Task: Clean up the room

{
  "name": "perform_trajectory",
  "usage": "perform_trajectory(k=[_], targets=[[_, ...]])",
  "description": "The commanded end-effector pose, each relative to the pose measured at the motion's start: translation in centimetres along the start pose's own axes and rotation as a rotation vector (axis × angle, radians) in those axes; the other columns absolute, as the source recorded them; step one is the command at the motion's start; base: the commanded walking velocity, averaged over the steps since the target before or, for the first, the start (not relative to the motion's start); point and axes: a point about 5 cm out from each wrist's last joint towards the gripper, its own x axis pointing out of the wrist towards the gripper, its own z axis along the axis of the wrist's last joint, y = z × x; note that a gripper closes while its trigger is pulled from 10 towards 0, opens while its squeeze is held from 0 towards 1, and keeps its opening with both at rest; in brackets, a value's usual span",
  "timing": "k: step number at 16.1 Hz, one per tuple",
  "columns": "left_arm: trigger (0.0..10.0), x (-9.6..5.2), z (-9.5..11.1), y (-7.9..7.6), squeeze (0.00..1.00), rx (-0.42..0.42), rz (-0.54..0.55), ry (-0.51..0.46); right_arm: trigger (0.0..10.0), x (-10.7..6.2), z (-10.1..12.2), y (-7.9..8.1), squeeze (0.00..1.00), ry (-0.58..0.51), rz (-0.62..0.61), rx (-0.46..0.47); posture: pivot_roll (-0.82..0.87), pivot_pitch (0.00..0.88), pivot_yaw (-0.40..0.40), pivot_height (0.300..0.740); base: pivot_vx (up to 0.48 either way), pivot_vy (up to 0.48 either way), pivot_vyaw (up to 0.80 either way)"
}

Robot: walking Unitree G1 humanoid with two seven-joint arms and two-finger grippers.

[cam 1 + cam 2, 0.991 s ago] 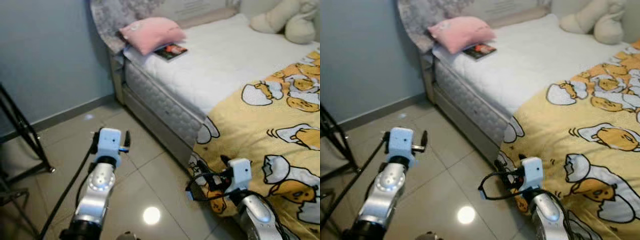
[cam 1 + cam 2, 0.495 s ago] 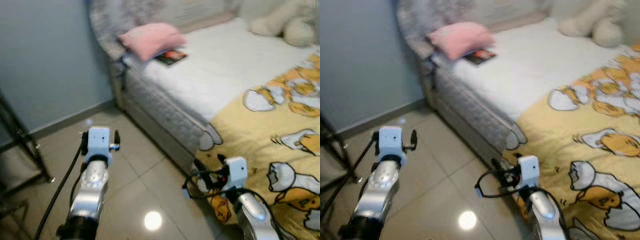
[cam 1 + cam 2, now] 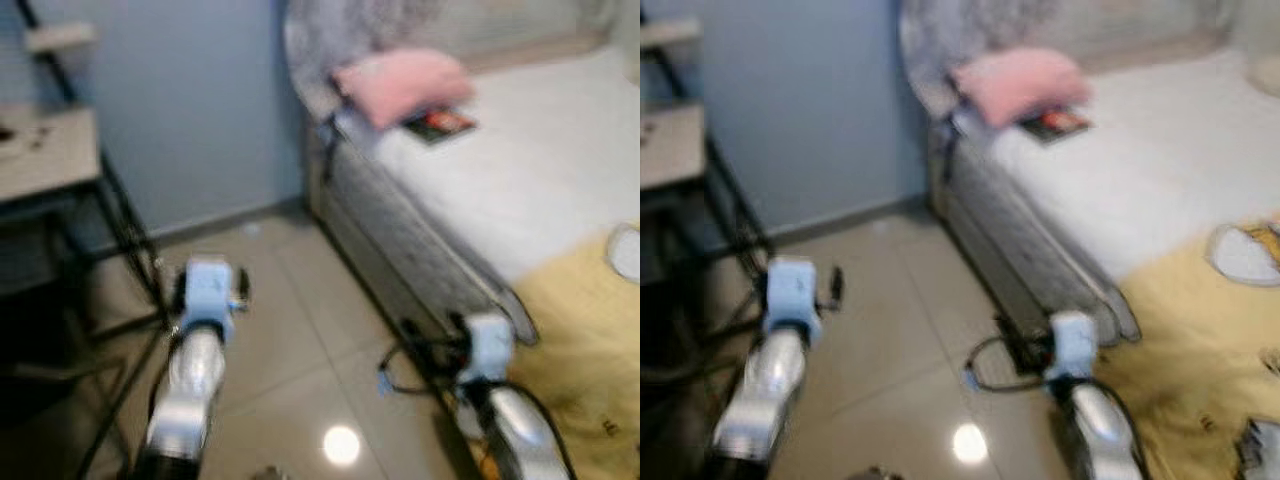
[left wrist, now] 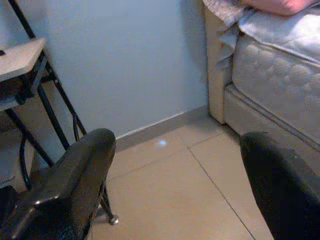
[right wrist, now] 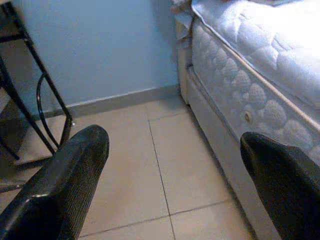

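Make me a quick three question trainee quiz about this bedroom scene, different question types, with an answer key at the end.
1. True or false: the left tool is holding a book.
2. Multiple choice: what lies beside the pink pillow on the white mattress? A) a mug B) a book C) a shoe
3. Fill in: the left tool hangs over the tiled ____, near the black-legged desk.

Key
1. False; both tools are open and empty, the right tool facing the bed's side.
2. B
3. floor
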Motion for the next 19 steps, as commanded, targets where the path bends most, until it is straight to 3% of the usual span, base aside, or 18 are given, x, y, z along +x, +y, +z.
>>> perform_trajectory(k=[1, 2, 4, 8, 14, 17, 19], targets=[[10.0, -0.3, 0.5, 0.5, 0.0, 0.022, -0.03, -0.036, 10.0, 0.2, 0.6, 0.2, 0.0, -0.032, 0.007, 0.026, 0.04, 0.0, -0.008, 0.74, 0.0, 0.0, 0.58], [10.0, -1.8, 1.0, 0.0, 0.0, 0.018, -0.137, -0.089, 10.0, -0.8, 0.3, -0.1, 0.0, -0.022, 0.006, 0.024, 0.04, 0.0, -0.002, 0.74, 0.0, 0.0, 0.58], [10.0, -2.0, 1.8, -0.5, 0.0, 0.045, -0.164, -0.13, 10.0, -1.7, -0.2, -0.2, 0.0, 0.003, 0.02, 0.016, 0.05, 0.0, -0.009, 0.74, 0.0, 0.0, 0.58], [10.0, -0.6, 2.2, -1.1, 0.0, 0.017, -0.126, -0.085, 10.0, -1.5, -0.3, 0.0, 0.0, 0.009, 0.041, 0.015, 0.05, 0.0, -0.016, 0.74, 0.0, 0.0, 0.57], [10.0, -0.1, 2.5, -1.3, 0.0, 0.008, -0.112, -0.086, 10.0, -1.0, -0.8, 0.6, 0.0, 0.033, 0.047, -0.02, 0.04, 0.0, -0.011, 0.74, 0.0, 0.0, 0.56], [10.0, -0.4, 2.3, -0.7, 0.0, -0.065, -0.078, -0.086, 10.0, -1.2, -0.8, 0.1, 0.0, 0.018, -0.03, -0.01, 0.04, 0.0, -0.011, 0.74, 0.0, 0.0, 0.37], [10.0, -0.7, 2.1, 0.3, 0.0, -0.092, -0.018, -0.078, 10.0, -1.7, -0.4, -0.1, 0.0, -0.003, -0.024, -0.06, 0.04, 0.0, -0.015, 0.74, 0.428, 0.0, 0.0]])
